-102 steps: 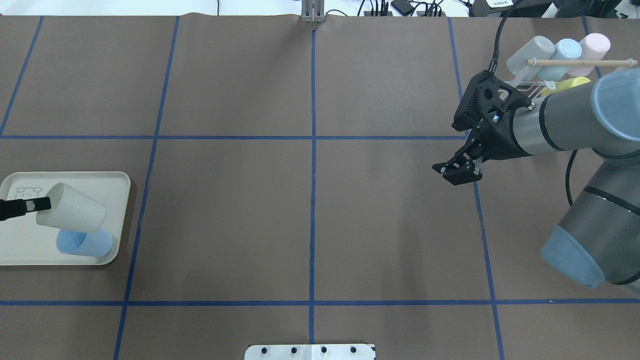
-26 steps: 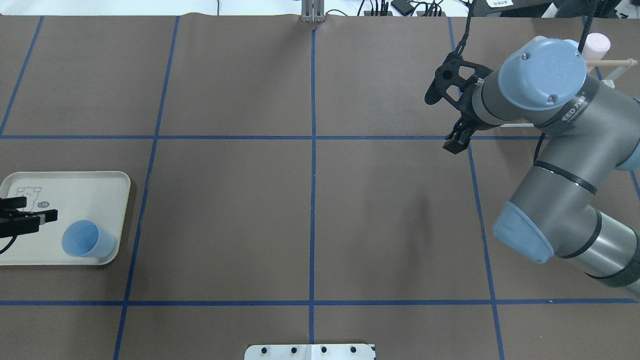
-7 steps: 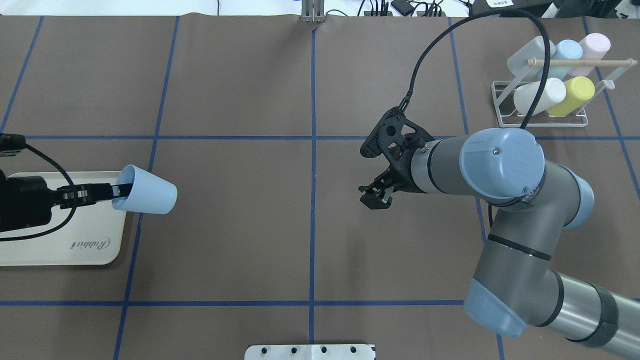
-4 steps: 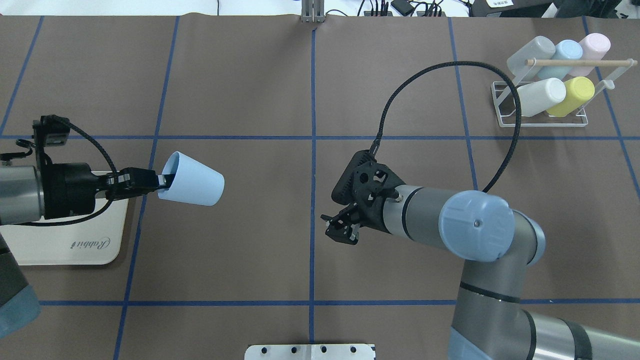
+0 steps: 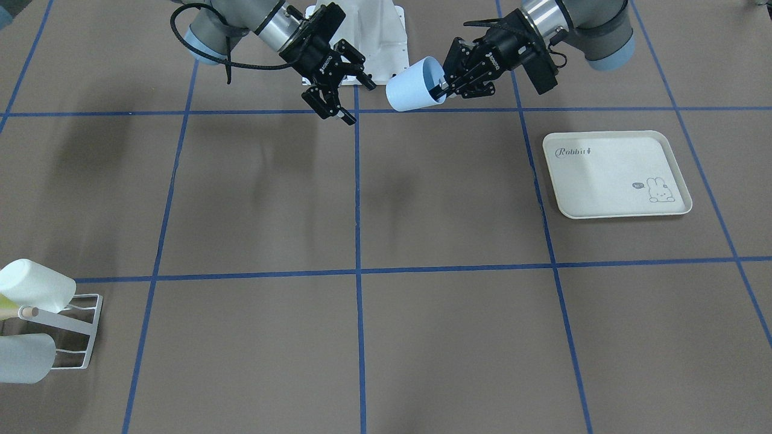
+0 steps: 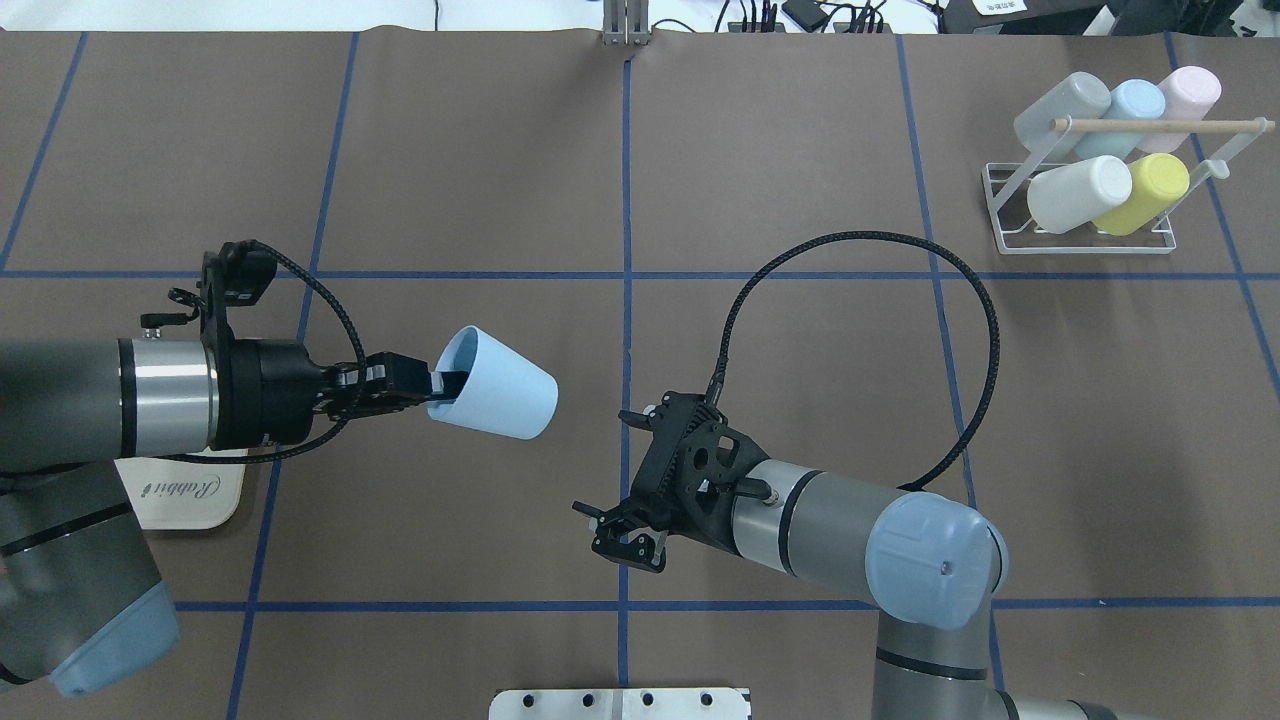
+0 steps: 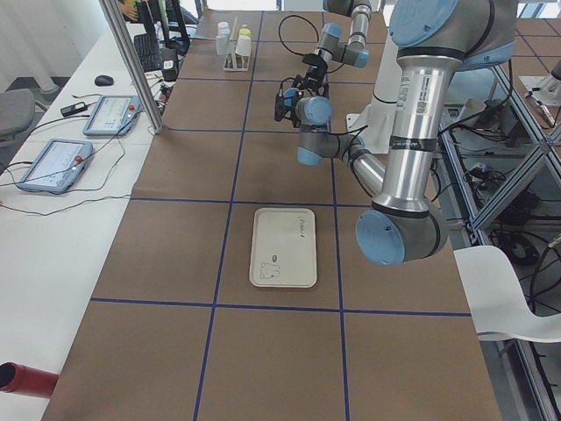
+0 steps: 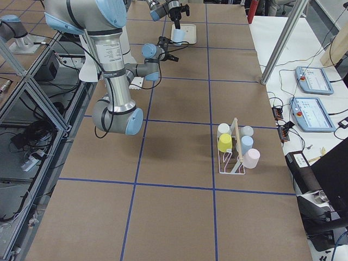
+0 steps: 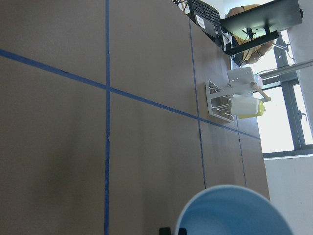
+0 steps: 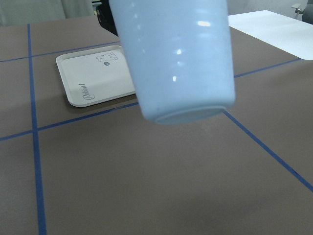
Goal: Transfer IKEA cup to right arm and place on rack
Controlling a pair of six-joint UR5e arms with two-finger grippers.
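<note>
Overhead exterior: carrying the blue cup [image 6: 497, 386] off the tray [image 6: 185, 492] to mid-table, pinching its rim in the left gripper [image 6: 441, 384]; swinging the right gripper [image 6: 622, 528], spread and empty, in near it, approaching handover.

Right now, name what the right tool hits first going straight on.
Probably the blue cup in the left tool: it looms ahead of the right tool in its wrist view; depth unclear.
</note>
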